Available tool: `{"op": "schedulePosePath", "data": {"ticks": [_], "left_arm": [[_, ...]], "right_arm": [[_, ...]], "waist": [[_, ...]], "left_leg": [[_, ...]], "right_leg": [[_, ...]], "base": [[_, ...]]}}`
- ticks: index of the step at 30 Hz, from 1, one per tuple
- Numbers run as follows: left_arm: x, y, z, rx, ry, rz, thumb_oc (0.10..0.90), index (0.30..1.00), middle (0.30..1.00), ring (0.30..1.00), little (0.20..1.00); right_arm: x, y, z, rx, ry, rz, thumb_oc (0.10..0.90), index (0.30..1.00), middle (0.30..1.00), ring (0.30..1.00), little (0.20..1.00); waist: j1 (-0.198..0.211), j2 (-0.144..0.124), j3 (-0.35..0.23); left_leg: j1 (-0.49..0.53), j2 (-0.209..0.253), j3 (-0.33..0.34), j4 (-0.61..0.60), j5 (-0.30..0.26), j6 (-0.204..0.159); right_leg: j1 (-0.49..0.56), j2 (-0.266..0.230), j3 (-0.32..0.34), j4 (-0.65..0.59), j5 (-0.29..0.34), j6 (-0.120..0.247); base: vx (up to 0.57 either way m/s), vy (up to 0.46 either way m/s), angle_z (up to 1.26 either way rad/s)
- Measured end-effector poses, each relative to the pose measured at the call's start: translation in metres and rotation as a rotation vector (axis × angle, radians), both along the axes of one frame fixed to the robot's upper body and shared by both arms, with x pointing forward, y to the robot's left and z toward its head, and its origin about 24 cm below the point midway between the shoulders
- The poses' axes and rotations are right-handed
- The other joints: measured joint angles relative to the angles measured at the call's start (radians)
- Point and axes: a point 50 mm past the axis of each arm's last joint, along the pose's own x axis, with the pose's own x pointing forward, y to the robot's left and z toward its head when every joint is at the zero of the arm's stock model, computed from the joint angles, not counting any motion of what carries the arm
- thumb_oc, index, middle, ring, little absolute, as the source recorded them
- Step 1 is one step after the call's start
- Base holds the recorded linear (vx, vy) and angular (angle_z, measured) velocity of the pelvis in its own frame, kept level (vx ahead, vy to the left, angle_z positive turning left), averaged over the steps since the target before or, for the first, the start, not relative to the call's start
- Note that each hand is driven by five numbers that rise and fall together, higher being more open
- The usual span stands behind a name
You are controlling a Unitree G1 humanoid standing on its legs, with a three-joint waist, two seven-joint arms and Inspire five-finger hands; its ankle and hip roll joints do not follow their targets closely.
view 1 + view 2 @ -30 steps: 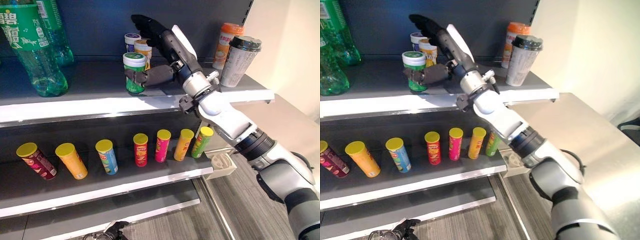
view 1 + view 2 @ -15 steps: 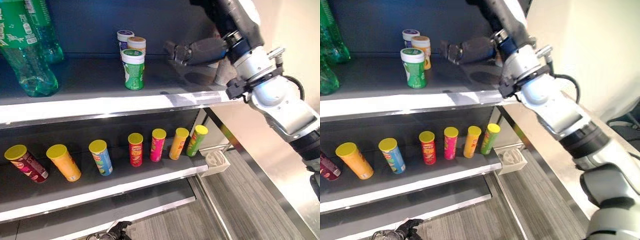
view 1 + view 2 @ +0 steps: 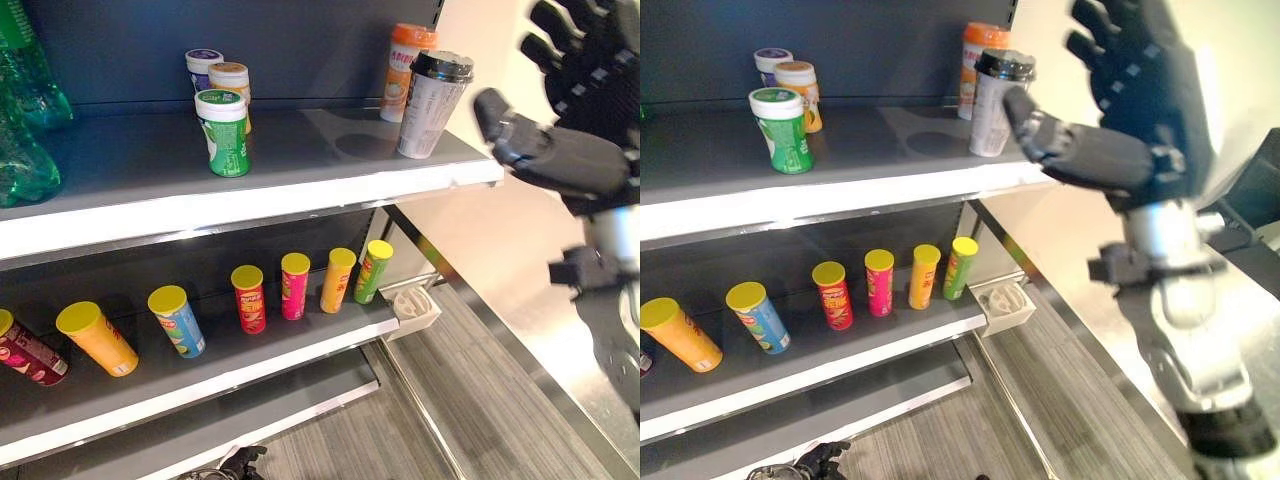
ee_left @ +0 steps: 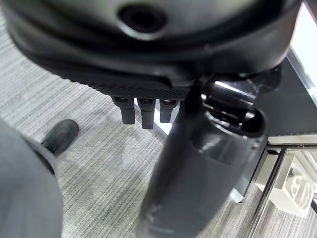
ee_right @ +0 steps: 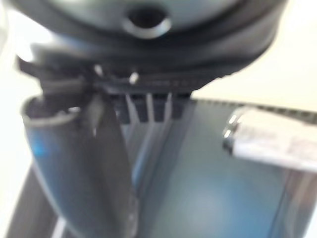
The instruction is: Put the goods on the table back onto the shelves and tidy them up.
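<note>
No lettering, number or sign can be read anywhere. The cans [image 3: 248, 298] on the lower shelf [image 3: 300, 350] and the cups [image 3: 223, 132] on the upper shelf [image 3: 300, 190] have printed wrappers, as does the tall cup [image 3: 432, 105] at the right, but the print is too small to make out.

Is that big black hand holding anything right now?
No. The right hand is open and empty, raised beside the shelf. The left hand hangs over the floor, also empty.
</note>
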Motion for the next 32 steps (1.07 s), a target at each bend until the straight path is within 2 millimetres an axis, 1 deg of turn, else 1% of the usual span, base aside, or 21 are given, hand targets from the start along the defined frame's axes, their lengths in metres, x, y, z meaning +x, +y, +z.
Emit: {"op": "schedulePosePath", "data": {"ticks": [2, 4, 6, 9, 10, 12, 13, 15, 16, 18, 19, 20, 21, 22, 23, 24, 25, 27, 28, 30, 32], "left_arm": [[-0.002, 0.002, 0.0, -0.004, 0.003, 0.036, 0.8, 0.9, 0.9, 0.9, 0.9], [-0.003, 0.003, -0.001, -0.007, 0.002, 0.06, 0.8, 0.9, 0.9, 0.9, 0.9], [-0.008, 0.003, -0.002, -0.006, 0.012, 0.07, 0.8, 0.9, 0.9, 0.9, 0.9], [-0.01, 0.005, -0.002, -0.002, 0.015, 0.083, 0.8, 0.9, 0.9, 0.9, 0.9], [-0.013, 0.006, -0.003, -0.006, 0.021, 0.107, 0.8, 0.9, 0.9, 0.9, 0.9], [-0.015, 0.006, -0.003, -0.006, 0.023, 0.112, 0.8, 0.9, 0.9, 0.9, 0.9], [-0.014, 0.006, -0.003, -0.007, 0.023, 0.11, 0.8, 0.9, 0.9, 0.9, 0.9], [-0.013, 0.006, -0.003, -0.008, 0.023, 0.108, 0.8, 0.9, 0.9, 0.9, 0.9], [-0.013, 0.005, -0.003, -0.008, 0.024, 0.107, 0.8, 0.9, 0.9, 0.9, 0.9], [-0.013, 0.004, -0.003, -0.012, 0.025, 0.104, 0.8, 0.9, 0.9, 0.9, 0.9], [-0.012, 0.005, -0.003, -0.009, 0.025, 0.097, 0.8, 0.9, 0.9, 0.9, 0.9], [-0.013, 0.005, -0.003, -0.008, 0.025, 0.097, 0.8, 0.9, 0.9, 0.9, 0.9], [-0.011, 0.003, -0.003, -0.015, 0.022, 0.089, 0.8, 0.9, 0.9, 0.9, 0.9], [-0.011, 0.003, -0.003, -0.015, 0.02, 0.088, 0.8, 0.9, 0.9, 0.9, 0.9], [-0.011, 0.003, -0.003, -0.013, 0.022, 0.078, 0.8, 0.9, 0.9, 0.9, 0.9], [-0.008, -0.002, -0.002, -0.018, 0.017, 0.051, 0.8, 0.9, 0.9, 0.9, 0.9], [-0.006, 0.0, -0.002, -0.007, 0.016, 0.032, 0.8, 0.9, 0.9, 0.9, 0.9], [-0.006, -0.001, -0.003, 0.0, 0.03, 0.01, 0.8, 0.9, 0.9, 0.9, 0.9], [-0.006, 0.001, -0.003, 0.005, 0.033, 0.01, 0.8, 0.9, 0.9, 0.9, 0.9], [-0.006, 0.0, -0.003, -0.001, 0.031, 0.021, 0.8, 0.9, 0.9, 0.9, 0.9], [-0.007, 0.001, -0.003, -0.016, 0.033, 0.045, 0.8, 0.9, 0.9, 0.9, 0.9]], "right_arm": [[-0.012, -0.008, -0.01, 0.02, 0.012, -0.059, 0.8, 0.9, 0.9, 0.9, 0.9], [-0.026, -0.017, -0.025, 0.1, 0.02, -0.143, 0.8, 0.9, 0.9, 0.9, 0.9], [-0.028, -0.017, -0.035, 0.161, 0.047, -0.163, 0.8, 0.9, 0.9, 0.9, 0.9], [-0.034, -0.018, -0.066, 0.252, 0.154, -0.221, 0.8, 0.9, 0.9, 0.9, 0.9], [-0.037, -0.014, -0.087, 0.293, 0.24, -0.197, 0.8, 0.9, 0.9, 0.9, 0.9], [-0.036, -0.001, -0.117, 0.376, 0.367, -0.143, 0.8, 0.9, 0.9, 0.9, 0.9], [-0.036, 0.005, -0.131, 0.383, 0.447, -0.108, 0.8, 0.9, 0.9, 0.9, 0.9], [-0.039, 0.017, -0.166, 0.408, 0.627, -0.04, 0.8, 0.9, 0.9, 0.9, 0.9], [-0.043, 0.02, -0.183, 0.436, 0.692, -0.03, 0.8, 0.9, 0.9, 0.9, 0.9], [-0.049, 0.028, -0.22, 0.5, 0.858, -0.009, 0.8, 0.9, 0.9, 0.9, 0.9], [-0.058, 0.033, -0.263, 0.544, 1.002, 0.018, 0.8, 0.9, 0.9, 0.9, 0.9], [-0.064, 0.037, -0.286, 0.575, 1.124, 0.025, 0.8, 0.9, 0.9, 0.9, 0.9], [-0.08, 0.043, -0.308, 0.604, 1.256, 0.027, 0.8, 0.9, 0.9, 0.9, 0.9], [-0.092, 0.046, -0.333, 0.641, 1.354, 0.032, 0.8, 0.9, 0.9, 0.9, 0.9], [-0.107, 0.051, -0.356, 0.678, 1.483, 0.029, 0.8, 0.9, 0.9, 0.9, 0.9], [-0.127, 0.057, -0.375, 0.715, 1.603, 0.009, 0.8, 0.9, 0.9, 0.9, 0.9], [-0.126, 0.053, -0.382, 0.749, 1.593, -0.024, 0.8, 0.9, 0.9, 0.9, 0.9], [-0.136, 0.047, -0.398, 0.826, 1.659, -0.082, 0.8, 0.9, 0.9, 0.9, 0.9], [-0.139, 0.038, -0.408, 0.939, 1.683, -0.171, 0.8, 0.9, 0.9, 0.9, 0.9], [-0.151, 0.031, -0.417, 1.062, 1.712, -0.285, 0.8, 0.9, 0.9, 0.9, 0.9], [-0.163, 0.021, -0.423, 1.213, 1.744, -0.414, 0.8, 0.9, 0.9, 0.9, 0.9]], "waist": [[-0.012, 0.001, 0.0], [-0.023, 0.003, 0.0], [-0.031, 0.007, 0.0], [-0.041, 0.017, 0.0], [-0.048, 0.025, -0.003], [-0.051, 0.028, -0.007], [-0.05, 0.028, -0.007], [-0.05, 0.027, -0.009], [-0.047, 0.032, -0.01], [-0.035, 0.03, -0.02], [-0.024, 0.021, -0.026], [-0.023, 0.016, -0.034], [-0.015, 0.027, -0.028], [0.001, 0.019, -0.033], [0.0, 0.026, -0.034], [0.012, 0.025, -0.037], [0.025, 0.02, -0.041], [0.021, 0.023, -0.041], [0.027, 0.019, -0.05], [0.037, 0.025, -0.053], [0.044, 0.029, -0.058]], "left_leg": [[-0.001, 0.001, 0.009, 0.0, -0.001, -0.001], [0.0, 0.002, 0.014, -0.001, -0.006, -0.003], [0.004, 0.001, 0.022, -0.005, -0.01, -0.005], [0.006, 0.003, 0.019, -0.005, -0.009, -0.004], [0.003, 0.005, 0.011, -0.005, -0.009, -0.005], [0.002, 0.005, 0.013, -0.005, -0.009, -0.005], [0.001, 0.002, 0.015, -0.005, -0.009, -0.005], [-0.001, 0.002, 0.011, -0.005, -0.009, -0.005], [-0.002, 0.004, 0.01, -0.005, -0.009, -0.005], [-0.002, 0.004, 0.005, -0.005, -0.01, -0.005], [-0.002, 0.003, 0.003, -0.005, -0.011, -0.003], [-0.004, 0.003, -0.002, -0.005, -0.011, -0.003], [-0.004, 0.001, -0.005, -0.005, -0.012, -0.002], [-0.002, 0.002, -0.01, -0.004, -0.012, -0.001], [-0.002, -0.001, -0.008, -0.004, -0.014, 0.001], [-0.004, -0.006, -0.007, -0.004, -0.015, 0.003], [-0.005, -0.014, -0.005, -0.004, -0.018, 0.007], [-0.004, -0.015, -0.006, -0.005, -0.021, 0.011], [-0.004, -0.015, -0.006, -0.005, -0.023, 0.012], [-0.003, -0.013, -0.014, -0.005, -0.023, 0.013], [0.005, -0.011, -0.017, -0.005, -0.027, 0.012]], "right_leg": [[-0.007, 0.001, 0.008, 0.0, 0.0, 0.0], [-0.008, 0.001, 0.011, 0.004, 0.0, 0.0], [-0.012, 0.0, 0.012, 0.007, 0.0, 0.0], [-0.012, 0.001, 0.016, 0.013, 0.0, 0.0], [-0.009, 0.0, 0.016, 0.017, 0.0, 0.0], [-0.016, 0.001, 0.015, 0.023, 0.0, 0.0], [-0.019, -0.002, 0.015, 0.024, 0.001, -0.001], [-0.02, -0.003, 0.015, 0.027, 0.001, -0.001], [-0.022, -0.002, 0.016, 0.031, 0.001, -0.001], [-0.019, -0.003, 0.014, 0.035, 0.002, -0.002], [-0.019, -0.005, 0.008, 0.04, 0.002, -0.002], [-0.018, -0.005, 0.008, 0.041, 0.002, -0.002], [-0.016, -0.009, 0.008, 0.043, 0.002, -0.002], [-0.015, -0.008, 0.008, 0.054, 0.002, -0.002], [-0.018, -0.011, 0.007, 0.054, 0.003, -0.003], [-0.019, -0.016, 0.006, 0.052, 0.003, -0.003], [-0.021, -0.023, 0.006, 0.051, 0.003, -0.003], [-0.021, -0.031, 0.005, 0.051, 0.003, -0.003], [-0.022, -0.029, 0.004, 0.05, 0.002, -0.002], [-0.016, -0.025, 0.005, 0.053, -0.001, 0.002], [-0.006, -0.031, 0.004, 0.052, -0.022, 0.026]], "base": [[0.02, 0.002, -0.09], [0.02, 0.0, -0.07], [0.03, 0.001, -0.1], [0.03, -0.004, 0.02], [0.04, -0.012, 0.11], [0.02, -0.008, 0.0], [0.03, -0.004, -0.05], [0.03, -0.004, 0.04], [0.02, -0.005, 0.09], [0.01, -0.004, 0.08], [0.01, -0.009, 0.06], [0.0, -0.008, 0.12], [-0.01, -0.008, 0.16], [-0.03, -0.012, 0.1], [-0.02, -0.012, 0.03], [-0.02, -0.03, -0.05], [-0.02, -0.027, -0.06], [-0.01, -0.014, -0.02], [0.02, -0.006, 0.05], [0.04, 0.004, 0.09], [0.04, 0.003, 0.07]]}}
